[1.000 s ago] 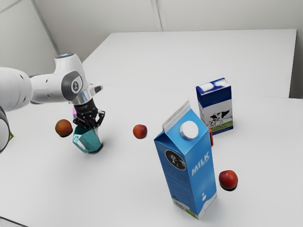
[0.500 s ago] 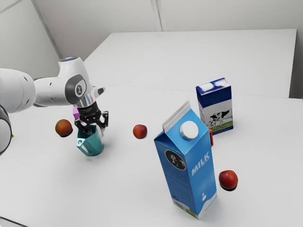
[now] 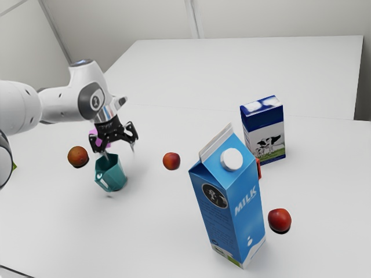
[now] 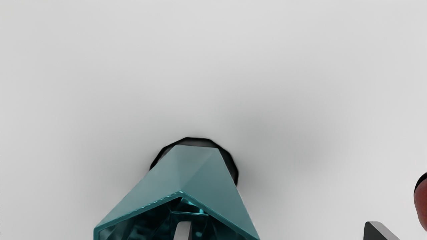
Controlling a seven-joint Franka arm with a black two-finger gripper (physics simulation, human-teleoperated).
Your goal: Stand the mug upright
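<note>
The teal mug (image 3: 112, 177) stood mouth up on the surface (image 3: 151, 231), likely so its base bore it; we held our tool (image 3: 120, 152) open above it.

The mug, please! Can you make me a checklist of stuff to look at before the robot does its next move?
1. Mug standing up: looks ok, with its mouth up and its narrow end down at the table.
2. Gripper open: ok, its fingers are wide apart.
3. Mug not pinched: ok, one finger is at its mouth and the other is off to the side.
4. Fingertip out of the mug: cannot tell, it shows against the mug's inside.
5. Mug's bottom flat on the table: cannot tell.
6. Orange not touching the mug: ok, there is a gap.
</note>
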